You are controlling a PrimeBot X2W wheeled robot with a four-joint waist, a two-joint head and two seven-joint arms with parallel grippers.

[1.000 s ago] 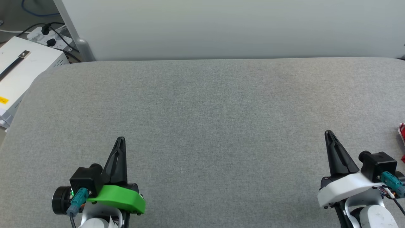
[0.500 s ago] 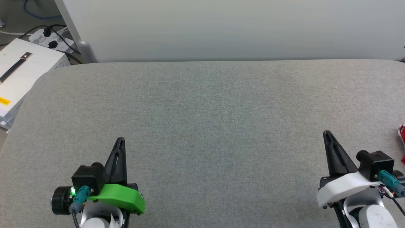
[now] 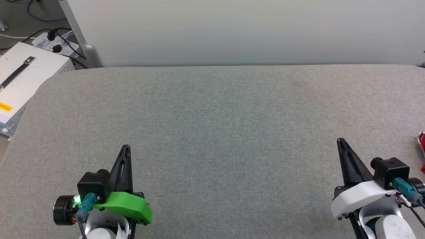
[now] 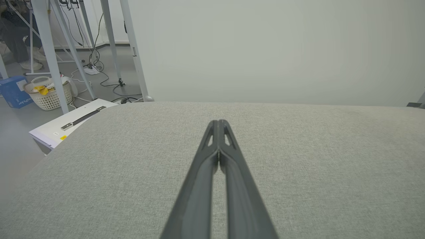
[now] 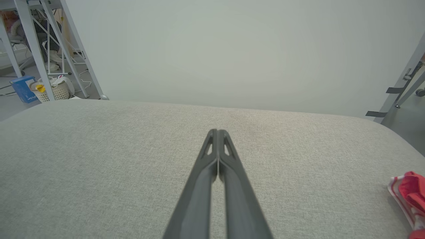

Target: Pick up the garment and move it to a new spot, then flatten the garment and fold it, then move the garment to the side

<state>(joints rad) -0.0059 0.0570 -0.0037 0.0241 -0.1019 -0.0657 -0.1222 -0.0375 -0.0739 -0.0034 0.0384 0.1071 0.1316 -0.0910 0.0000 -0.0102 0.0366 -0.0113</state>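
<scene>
The garment is a bunched red cloth with striped red-and-white trim, cut off by the right edge of the head view; in the right wrist view the garment lies at the lower right on the grey padded table. My right gripper is shut and empty, hovering to the left of it, apart from the cloth. My left gripper is shut and empty at the lower left. The left gripper and the right gripper each show their fingertips pressed together.
A white box with a dark handle stands off the table's left edge, with a power strip and cables behind it. A pale panel rises behind the table. A basket and metal frame legs stand on the floor at the far left.
The whole head picture has slid down and slightly right, so the camera has moved. Both grippers stay shut and hold their places over the table.
</scene>
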